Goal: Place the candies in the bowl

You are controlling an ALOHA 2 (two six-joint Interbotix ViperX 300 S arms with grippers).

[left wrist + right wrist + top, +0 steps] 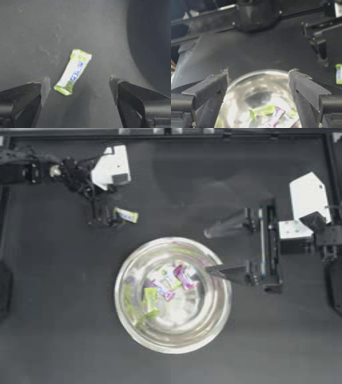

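Left gripper (pixel 79 83) jaws apart over table | yellow-green candy (pixel 72 72) lying free between them | right gripper (pixel 217 250) jaws apart at bowl (pixel 137 328) rim | other candies (pixel 167 285) inside bowl

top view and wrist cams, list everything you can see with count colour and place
bowl: one, shiny silver, middle of the table, slightly toward the near edge
candies in the bowl: at least four, yellow-green and pink-purple, heaped together inside; exact count hard to tell among the reflections
candy on the table: one, yellow-green with a white middle, lying flat beyond the bowl on the left arm's side
table: one, dark, under everything
left gripper: one, dark fingers open, straddling the loose candy without touching it
right gripper: one, dark fingers open wide, one finger over the bowl's rim, the other over bare table beyond it
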